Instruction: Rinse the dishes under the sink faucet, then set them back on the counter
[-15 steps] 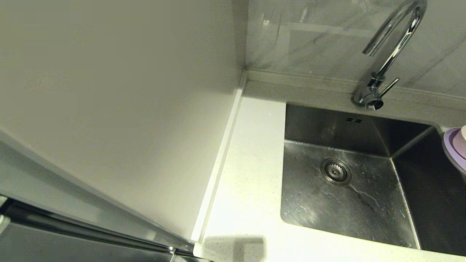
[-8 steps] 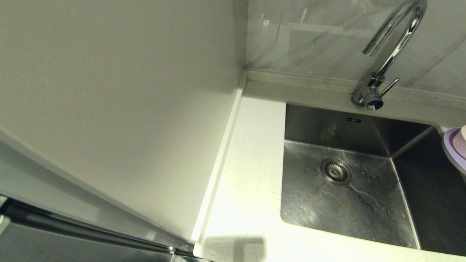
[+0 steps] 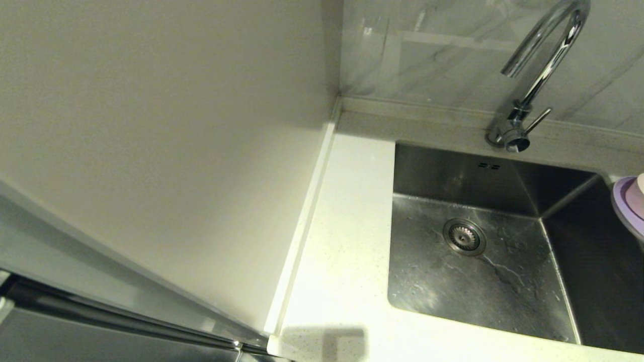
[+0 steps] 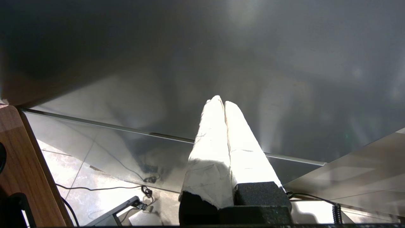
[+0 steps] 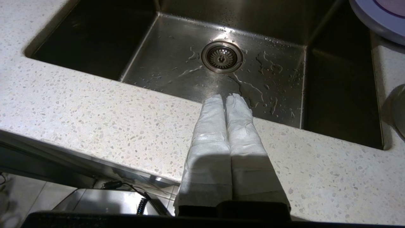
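At sink (image 3: 483, 241) | unchanged since before | both hands parked, closed

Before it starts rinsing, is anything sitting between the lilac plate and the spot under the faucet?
Nothing visible: the sink holds only water streaks, and the plate sits at its right rim, with open space to the faucet.

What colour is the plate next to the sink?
Lilac; the round lilac plate shows best in the right wrist view.

Sink (image 3: 483, 281) basin lies open – faucet (image 3: 541, 75) arches over its back edge
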Robot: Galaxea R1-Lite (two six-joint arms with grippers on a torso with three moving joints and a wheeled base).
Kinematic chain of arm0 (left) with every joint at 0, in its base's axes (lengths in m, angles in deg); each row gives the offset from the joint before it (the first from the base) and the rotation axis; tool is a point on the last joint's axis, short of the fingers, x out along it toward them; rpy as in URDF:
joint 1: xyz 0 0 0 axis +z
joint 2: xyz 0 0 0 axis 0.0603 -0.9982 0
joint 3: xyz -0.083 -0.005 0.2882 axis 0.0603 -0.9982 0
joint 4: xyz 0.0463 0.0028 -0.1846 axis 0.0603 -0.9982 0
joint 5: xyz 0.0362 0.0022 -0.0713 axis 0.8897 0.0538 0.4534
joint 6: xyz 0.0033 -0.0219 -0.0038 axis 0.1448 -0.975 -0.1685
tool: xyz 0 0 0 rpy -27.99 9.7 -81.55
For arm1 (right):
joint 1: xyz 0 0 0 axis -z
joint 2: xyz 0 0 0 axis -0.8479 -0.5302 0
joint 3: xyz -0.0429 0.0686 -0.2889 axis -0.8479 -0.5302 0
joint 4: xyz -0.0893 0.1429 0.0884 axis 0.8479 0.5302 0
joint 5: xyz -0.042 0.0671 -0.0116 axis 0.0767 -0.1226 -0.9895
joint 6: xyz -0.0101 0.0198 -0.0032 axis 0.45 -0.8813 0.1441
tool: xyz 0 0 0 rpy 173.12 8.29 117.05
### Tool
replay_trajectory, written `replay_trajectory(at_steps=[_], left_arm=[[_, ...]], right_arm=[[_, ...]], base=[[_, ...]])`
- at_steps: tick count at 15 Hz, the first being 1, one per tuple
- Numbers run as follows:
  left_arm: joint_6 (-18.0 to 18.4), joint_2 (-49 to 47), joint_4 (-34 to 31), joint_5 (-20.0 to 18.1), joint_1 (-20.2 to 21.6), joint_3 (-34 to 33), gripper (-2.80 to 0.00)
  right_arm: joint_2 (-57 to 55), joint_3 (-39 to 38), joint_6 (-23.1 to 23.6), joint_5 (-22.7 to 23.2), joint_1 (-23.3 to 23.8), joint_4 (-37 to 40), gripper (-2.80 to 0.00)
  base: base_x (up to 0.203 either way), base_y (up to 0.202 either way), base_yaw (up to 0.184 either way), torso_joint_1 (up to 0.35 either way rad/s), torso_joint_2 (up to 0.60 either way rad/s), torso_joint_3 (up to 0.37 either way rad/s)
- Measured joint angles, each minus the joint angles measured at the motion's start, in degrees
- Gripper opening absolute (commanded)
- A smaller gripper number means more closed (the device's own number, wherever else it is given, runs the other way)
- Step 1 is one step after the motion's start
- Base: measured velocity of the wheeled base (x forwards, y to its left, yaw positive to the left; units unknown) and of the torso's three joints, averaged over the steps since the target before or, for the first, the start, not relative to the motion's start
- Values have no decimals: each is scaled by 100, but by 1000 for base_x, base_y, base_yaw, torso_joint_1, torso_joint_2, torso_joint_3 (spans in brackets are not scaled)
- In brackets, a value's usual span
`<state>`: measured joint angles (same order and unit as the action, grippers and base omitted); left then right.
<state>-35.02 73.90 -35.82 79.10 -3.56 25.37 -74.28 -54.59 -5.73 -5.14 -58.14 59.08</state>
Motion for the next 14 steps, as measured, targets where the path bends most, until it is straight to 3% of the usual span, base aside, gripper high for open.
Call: replay_trajectory(at_steps=[14], left_arm=[[0, 0, 0, 0, 0, 0, -280]], right_arm=[[0, 0, -93, 1, 0, 5, -280]], base=[[0, 0, 0, 0, 0, 0]])
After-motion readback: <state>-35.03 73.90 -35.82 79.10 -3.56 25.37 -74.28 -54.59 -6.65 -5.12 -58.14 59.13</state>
